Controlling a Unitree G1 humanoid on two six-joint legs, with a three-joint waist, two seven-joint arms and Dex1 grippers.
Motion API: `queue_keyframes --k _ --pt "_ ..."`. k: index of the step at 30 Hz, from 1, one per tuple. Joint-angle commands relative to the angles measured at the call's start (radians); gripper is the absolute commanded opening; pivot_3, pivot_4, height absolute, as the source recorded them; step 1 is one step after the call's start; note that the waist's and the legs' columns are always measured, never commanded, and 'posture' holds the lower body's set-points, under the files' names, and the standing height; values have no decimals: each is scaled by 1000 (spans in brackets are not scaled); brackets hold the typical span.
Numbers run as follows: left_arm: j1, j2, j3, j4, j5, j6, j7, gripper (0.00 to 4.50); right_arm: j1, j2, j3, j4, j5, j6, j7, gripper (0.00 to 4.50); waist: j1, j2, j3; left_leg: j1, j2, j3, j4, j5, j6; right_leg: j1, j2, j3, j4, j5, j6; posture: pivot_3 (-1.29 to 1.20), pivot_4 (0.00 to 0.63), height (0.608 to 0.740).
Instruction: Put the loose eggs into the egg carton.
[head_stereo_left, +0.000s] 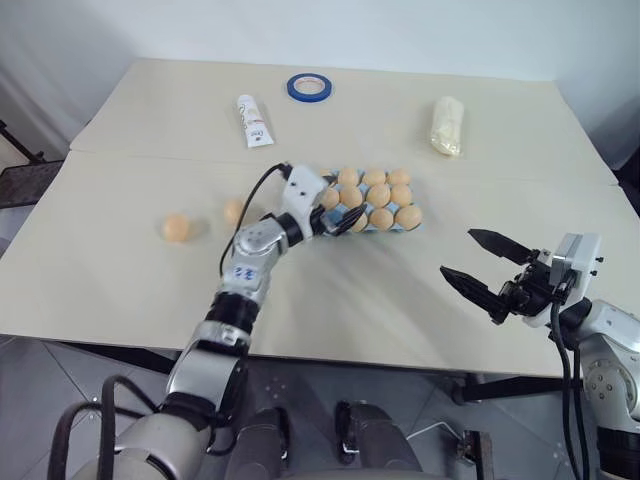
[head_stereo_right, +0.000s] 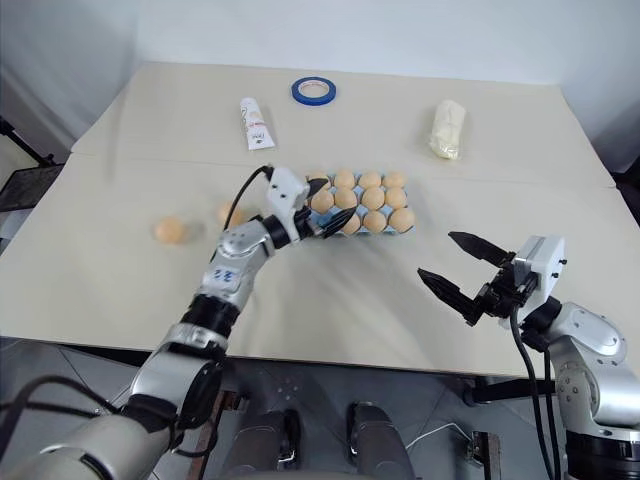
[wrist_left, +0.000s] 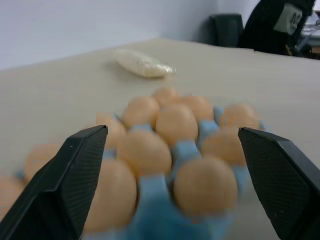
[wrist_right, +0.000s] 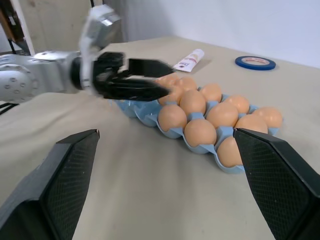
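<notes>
My left pincer (head_stereo_left: 338, 222) gapes empty at the egg carton (head_stereo_left: 372, 201); the right pincer (head_stereo_left: 485, 265) is parted too. Swinging toward the two loose eggs (head_stereo_left: 176, 228) left of the carton could jostle it.

Egg carton (wrist_right: 150, 117) moulded blue, matt; eggs (wrist_right: 200, 132) smooth; table (head_stereo_left: 400, 300) matt.

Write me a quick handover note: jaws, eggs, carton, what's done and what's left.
Left gripper: jaws open, empty, at the near-left end of the egg carton.
Right gripper: jaws open, empty, hanging over the table's near right, apart from the carton.
Carton: mid-table, most cups filled with eggs.
Loose eggs: two on the table left of the carton, one far left, one nearer the left arm.
Done: most eggs placed.
Left: pick up those two and seat them in the carton.
</notes>
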Motion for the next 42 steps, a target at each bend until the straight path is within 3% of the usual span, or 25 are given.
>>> queue_keyframes --k 1,5,11,18,26,33,42 --pt "117 70 -5 -264 -53 93 -63 4449 -32 -18 9 9 14 -2 29 4500 2 0 0 0 0 0 0 0 0 0 0 0 0 0 0 0 150 740" --pt "333 218 69 -533 -156 221 -131 4449 -85 -23 33 52 14 -1 72 4500 -18 0 0 8 0 1 -3 0 0 7 -1 1 -1 0 -2 0 150 740" --pt "573 356 252 -712 -272 292 -137 4449 -146 -29 63 106 5 6 108 4500 -17 0 0 13 1 0 -4 1 0 10 -2 1 -1 -1 -5 0 150 740" --pt "716 417 488 -716 -310 277 -54 4449 -210 -30 97 174 -11 3 150 4500 -17 1 0 12 1 0 -6 0 0 9 -2 0 -3 -2 -7 0 150 740" --pt "841 439 609 -744 -335 287 -26 4449 -259 -26 117 218 -21 3 184 4500 -18 1 0 11 1 0 -9 -3 -5 8 -3 0 -7 -2 -7 0 150 740" --pt "739 453 539 -736 -316 301 22 4449 -280 -26 127 240 -32 -1 195 4500 -13 1 0 10 1 -2 -14 -3 -5 8 -3 -3 -12 -3 -8 0 150 740" --pt "373 420 325 -551 -226 408 158 4449 -255 -27 120 211 -33 9 183 4500 -15 1 0 10 1 -1 -14 -1 -1 8 -3 -4 -11 -2 -7 0 150 740"
